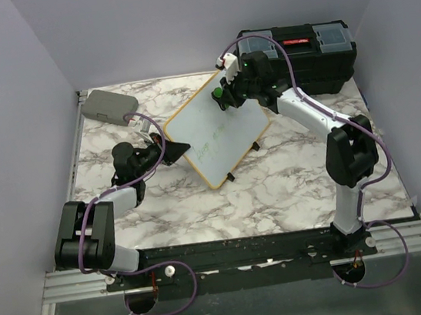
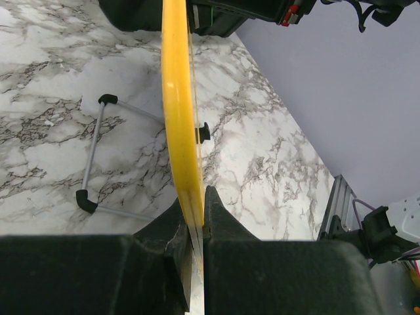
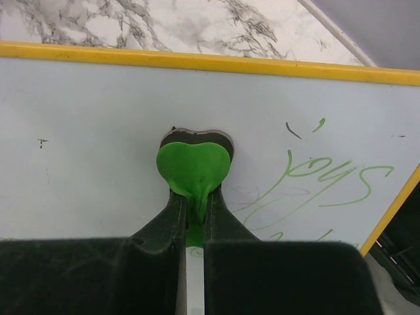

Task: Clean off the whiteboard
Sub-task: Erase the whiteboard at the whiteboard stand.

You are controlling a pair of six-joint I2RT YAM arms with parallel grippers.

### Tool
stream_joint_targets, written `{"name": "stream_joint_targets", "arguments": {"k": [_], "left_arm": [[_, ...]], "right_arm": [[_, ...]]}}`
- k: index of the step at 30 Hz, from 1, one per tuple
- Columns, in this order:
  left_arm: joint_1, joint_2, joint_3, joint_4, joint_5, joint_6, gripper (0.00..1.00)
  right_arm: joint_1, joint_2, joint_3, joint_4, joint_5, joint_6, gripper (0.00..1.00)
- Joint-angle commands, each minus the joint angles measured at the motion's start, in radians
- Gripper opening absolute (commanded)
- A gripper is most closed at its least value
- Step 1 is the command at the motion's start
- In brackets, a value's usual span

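Marble-patterned table [image 1: 277, 187], white with grey veining. Whiteboard [image 1: 223, 136] sits about mid-table, yellow-framed and tilted, face turned up toward the overhead camera, long axis running near-left to far-right. Two small black feet [image 1: 231, 176] show along its near-right edge. Left gripper [image 1: 170, 149] is at the board's left corner. Its wrist view sees the yellow frame [image 2: 178, 98] edge-on, jaws pressed onto it from both sides in a firm pinch. A thin wire stand [image 2: 92, 157] with black end caps rests on the marble at the left of that view, its rods running toward the frame. Right gripper [image 1: 222, 98] is over the board's far corner, jaws drawn together on the stem of a green heart-shaped eraser [image 3: 193, 167]. A dark pad rims the heart, which lies flat against the white surface. Green handwriting [image 3: 328, 180] is just right of the eraser, unwiped. From above, faint green lines also show toward the board's near end. Grey flat case [image 1: 109, 105] is at the table's far-left corner, well apart from the board. Black toolbox [image 1: 298, 56] stands along the far-right edge, just behind the right arm.
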Motion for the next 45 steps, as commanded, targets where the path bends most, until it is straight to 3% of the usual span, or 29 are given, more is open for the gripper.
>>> {"name": "stream_joint_targets", "arguments": {"k": [1,5,8,18,24,27,33,35,37,42,45], "left_arm": [[-0.023,-0.003,0.011,0.003,0.116,0.065,0.00],[-0.023,-0.001,0.011,0.005,0.113,0.065,0.00],[-0.023,0.002,0.011,0.006,0.114,0.064,0.00],[-0.023,-0.002,0.008,0.005,0.115,0.067,0.00],[-0.023,-0.001,0.008,0.005,0.116,0.067,0.00],[-0.023,0.004,0.008,0.013,0.118,0.064,0.00],[-0.023,0.005,0.009,0.014,0.118,0.062,0.00],[-0.023,0.004,0.009,0.014,0.119,0.062,0.00],[-0.023,0.002,0.008,0.012,0.119,0.062,0.00],[-0.023,-0.003,0.007,0.006,0.118,0.066,0.00],[-0.023,-0.002,0.007,0.006,0.119,0.067,0.00]], "right_arm": [[-0.009,0.038,-0.036,0.000,0.033,-0.017,0.01],[-0.009,0.018,-0.075,-0.049,-0.139,-0.044,0.01],[-0.009,0.013,-0.072,-0.041,-0.180,-0.020,0.01],[-0.009,0.033,0.071,0.066,0.085,0.090,0.01],[-0.010,0.073,0.123,0.020,0.125,0.100,0.01],[-0.009,0.096,0.132,-0.057,0.042,0.076,0.01],[-0.010,0.075,0.063,-0.135,-0.291,0.011,0.01],[-0.009,0.073,0.058,-0.138,-0.304,0.014,0.01],[-0.009,0.073,0.060,-0.138,-0.250,0.016,0.01],[-0.014,0.063,0.048,-0.039,0.124,0.098,0.01],[-0.016,0.064,0.068,-0.022,0.239,0.095,0.01]]}}
